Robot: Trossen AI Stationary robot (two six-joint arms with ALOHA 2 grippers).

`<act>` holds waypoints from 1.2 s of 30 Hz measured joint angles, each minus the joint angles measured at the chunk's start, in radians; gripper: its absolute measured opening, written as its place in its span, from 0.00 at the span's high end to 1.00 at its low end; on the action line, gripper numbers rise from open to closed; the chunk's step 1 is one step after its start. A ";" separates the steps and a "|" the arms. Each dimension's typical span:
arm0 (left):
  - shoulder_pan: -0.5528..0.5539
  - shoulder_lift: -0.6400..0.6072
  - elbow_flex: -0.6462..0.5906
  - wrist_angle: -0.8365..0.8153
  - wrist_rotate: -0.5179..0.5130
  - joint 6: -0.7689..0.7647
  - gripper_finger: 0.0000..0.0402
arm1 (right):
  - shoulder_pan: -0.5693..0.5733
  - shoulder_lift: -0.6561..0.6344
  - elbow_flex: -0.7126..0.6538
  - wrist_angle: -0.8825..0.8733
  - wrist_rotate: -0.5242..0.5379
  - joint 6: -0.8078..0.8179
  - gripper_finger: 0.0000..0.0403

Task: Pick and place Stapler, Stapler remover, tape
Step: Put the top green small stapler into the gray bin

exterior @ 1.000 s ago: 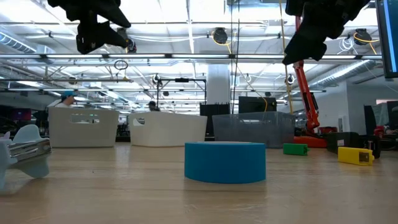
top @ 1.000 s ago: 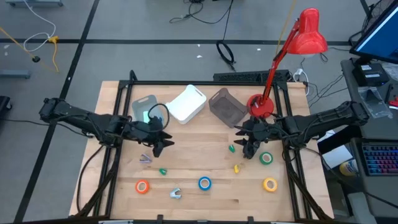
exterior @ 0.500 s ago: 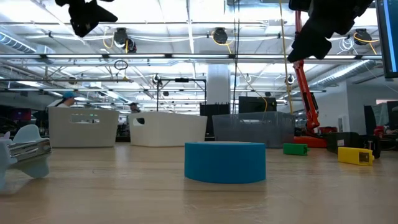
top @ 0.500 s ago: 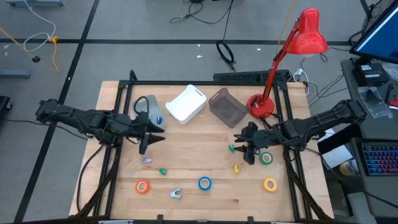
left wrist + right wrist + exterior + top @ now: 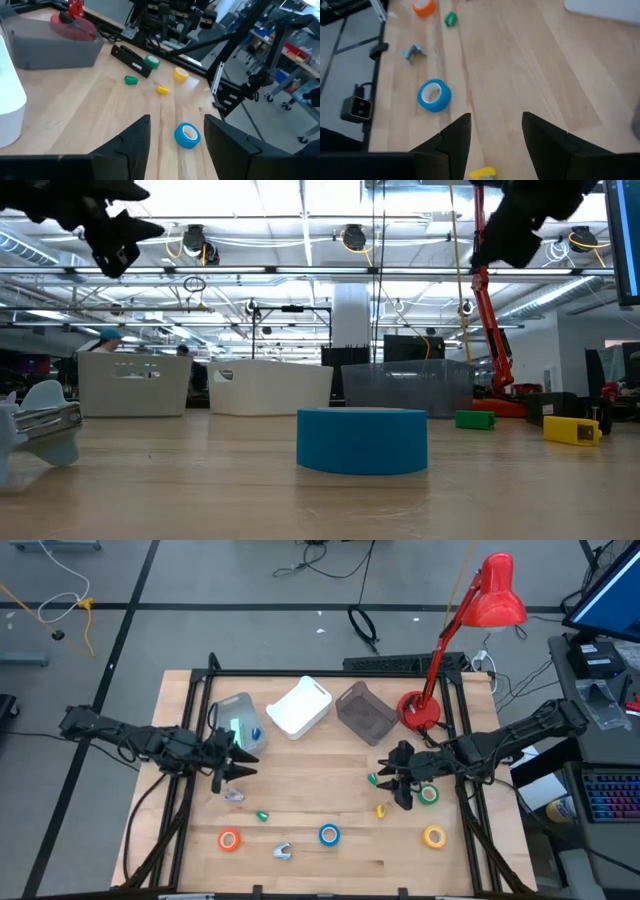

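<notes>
1. Your wooden table (image 5: 320, 765) carries a white bin (image 5: 300, 707) and a grey bin (image 5: 364, 712) at the back.
2. Your left gripper (image 5: 232, 768) hovers beside the blue-grey bin (image 5: 240, 720), jaws parted, holding nothing.
3. Your right gripper (image 5: 400, 785) hovers with jaws parted and empty, just beside the green tape (image 5: 429, 794).
4. The blue tape (image 5: 329, 834) lies at the front, between both grippers; orange tape (image 5: 229, 839) sits front-left, yellow tape (image 5: 434, 836) front-right.

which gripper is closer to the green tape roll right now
Right. The right gripper hovers just beside the green tape roll, while the left gripper is far across the table.
</notes>
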 joint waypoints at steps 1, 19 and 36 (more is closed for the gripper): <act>0.000 -0.015 -0.012 0.011 0.000 0.000 0.54 | 0.000 0.005 0.013 0.000 0.000 -0.012 0.58; 0.000 -0.167 -0.133 0.014 0.036 0.022 0.54 | 0.000 0.279 0.322 -0.355 -0.054 -0.035 0.58; 0.000 -0.185 -0.145 0.015 0.045 0.039 0.54 | -0.005 0.460 0.411 -0.554 -0.105 0.170 0.58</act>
